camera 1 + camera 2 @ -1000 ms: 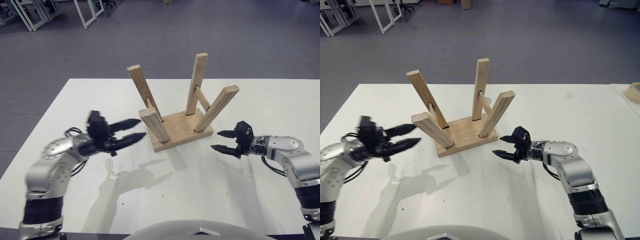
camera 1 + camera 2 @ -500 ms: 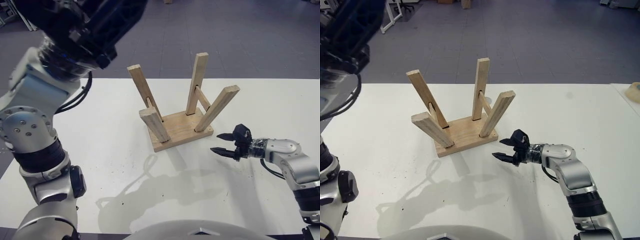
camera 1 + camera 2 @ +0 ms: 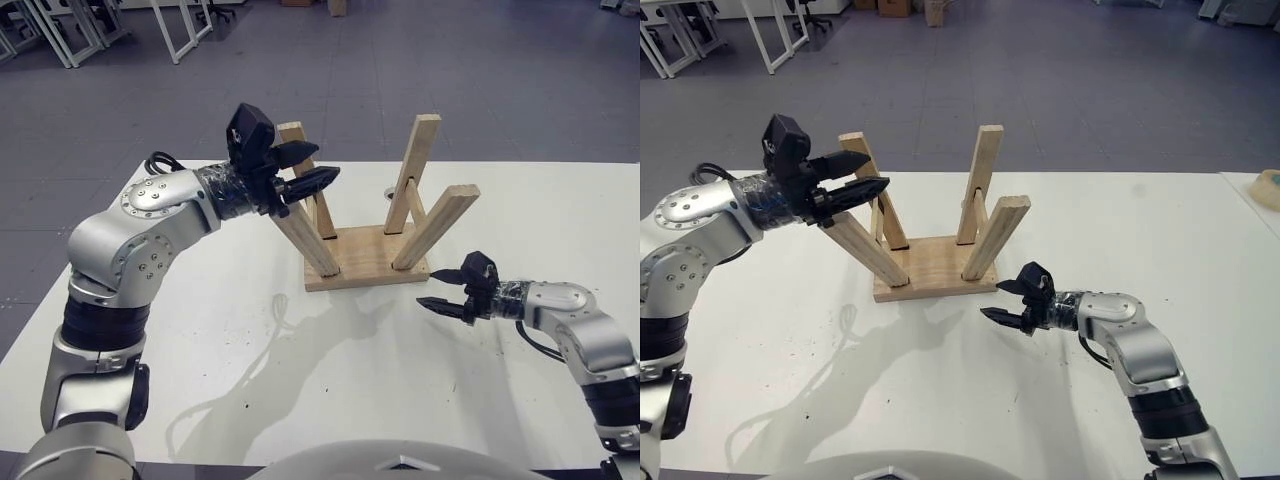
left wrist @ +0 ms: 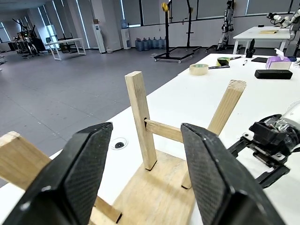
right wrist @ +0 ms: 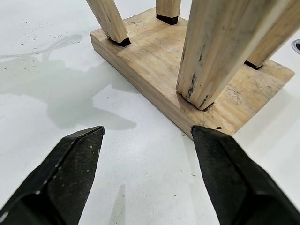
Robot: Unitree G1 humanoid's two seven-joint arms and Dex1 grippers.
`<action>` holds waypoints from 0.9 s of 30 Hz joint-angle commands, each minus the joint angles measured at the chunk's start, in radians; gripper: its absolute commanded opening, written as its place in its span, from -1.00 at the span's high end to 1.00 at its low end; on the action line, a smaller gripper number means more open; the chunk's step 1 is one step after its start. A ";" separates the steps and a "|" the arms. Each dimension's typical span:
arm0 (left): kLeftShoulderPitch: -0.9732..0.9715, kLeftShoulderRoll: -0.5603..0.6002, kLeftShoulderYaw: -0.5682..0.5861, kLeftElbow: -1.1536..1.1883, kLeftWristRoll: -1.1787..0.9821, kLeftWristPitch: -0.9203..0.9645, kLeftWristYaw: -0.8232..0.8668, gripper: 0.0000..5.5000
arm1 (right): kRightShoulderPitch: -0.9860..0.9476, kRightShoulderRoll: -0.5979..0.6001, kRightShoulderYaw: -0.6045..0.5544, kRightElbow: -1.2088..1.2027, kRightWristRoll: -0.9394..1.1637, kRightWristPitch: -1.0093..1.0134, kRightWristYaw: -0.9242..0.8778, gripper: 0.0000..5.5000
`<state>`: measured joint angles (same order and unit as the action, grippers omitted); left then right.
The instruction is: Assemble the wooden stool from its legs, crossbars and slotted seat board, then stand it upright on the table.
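Observation:
The wooden stool lies upside down on the white table (image 3: 200,330), seat board (image 3: 365,258) flat and its legs pointing up and splayed. A crossbar (image 4: 164,131) joins the two right legs. My left gripper (image 3: 325,162) hovers open at the top of the far-left leg (image 3: 292,130), with nothing between its fingers (image 4: 84,168). My right gripper (image 3: 428,288) is open just above the table, a short way off the board's near right corner, facing the near-right leg (image 5: 220,51). Its fingers (image 5: 70,173) hold nothing.
A small round hole (image 3: 390,195) is set in the table behind the stool. A pale object (image 3: 1270,185) lies at the far right table edge. Bare tabletop stretches in front of the stool and to its left.
My left arm swung up from low on the table's left side to the top of the stool's far-left leg. The seat board now lies squarer to the table edge. The right gripper barely moved.

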<state>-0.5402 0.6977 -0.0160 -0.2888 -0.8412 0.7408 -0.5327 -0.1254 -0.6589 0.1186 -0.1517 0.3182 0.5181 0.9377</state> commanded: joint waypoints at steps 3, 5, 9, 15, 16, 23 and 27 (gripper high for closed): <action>0.023 -0.055 0.235 -0.035 -0.227 0.015 -0.050 0.02 | 0.002 -0.006 -0.002 -0.006 0.001 0.007 0.001 -0.24; 0.037 -0.033 0.310 -0.001 -0.283 0.023 -0.101 0.02 | 0.004 -0.005 0.001 -0.005 0.000 0.008 0.001 -0.24; 0.161 0.050 0.351 0.064 -0.262 0.023 -0.322 0.02 | -0.002 -0.006 0.005 0.002 -0.002 0.006 0.005 -0.24; 0.276 0.056 0.305 0.164 -0.128 -0.087 -0.547 0.02 | -0.018 -0.015 0.012 0.014 -0.005 0.004 0.024 -0.24; 0.273 0.050 0.297 0.179 -0.107 -0.103 -0.557 0.02 | -0.019 -0.016 0.013 0.015 -0.005 0.004 0.026 -0.24; 0.245 0.024 0.180 0.271 0.026 -0.206 -0.693 0.02 | -0.030 -0.020 0.018 0.022 -0.008 0.008 0.038 -0.24; 0.187 0.003 0.135 0.344 0.086 -0.245 -0.734 0.02 | -0.027 -0.019 0.023 0.018 -0.009 0.010 0.039 -0.24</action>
<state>-0.3024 0.7139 0.1450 0.0294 -0.7884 0.5177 -1.2438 -0.1405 -0.6691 0.1363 -0.1279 0.3162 0.5191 0.9746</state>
